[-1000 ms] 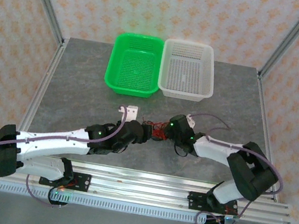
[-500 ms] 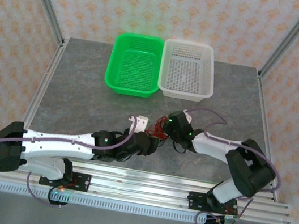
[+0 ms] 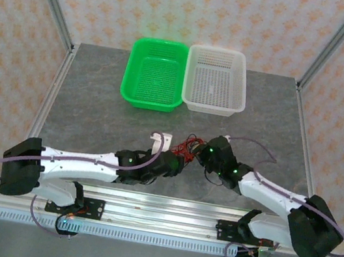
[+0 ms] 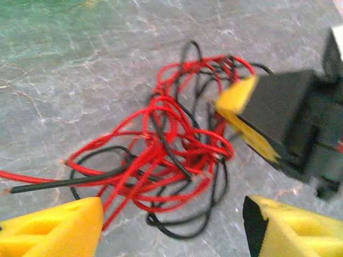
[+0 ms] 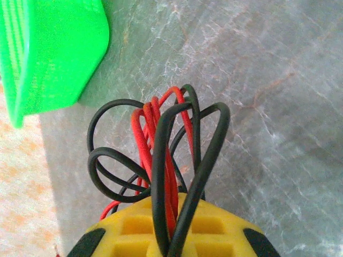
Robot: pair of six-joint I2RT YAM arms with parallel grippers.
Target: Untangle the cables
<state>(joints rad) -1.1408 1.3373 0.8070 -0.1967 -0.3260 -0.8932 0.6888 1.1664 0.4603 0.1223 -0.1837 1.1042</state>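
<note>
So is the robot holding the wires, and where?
The right tool pinches the cables by a bunch of loops; the left tool is open and empty.

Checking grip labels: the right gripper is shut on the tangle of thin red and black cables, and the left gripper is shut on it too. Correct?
Not quite. The left gripper is open, its yellow fingers wide apart, as the left wrist view shows. The right gripper is indeed shut on the tangle of thin red and black cables.

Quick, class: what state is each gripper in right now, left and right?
Left gripper: open, holding nothing.
Right gripper: closed on the cables.
</note>
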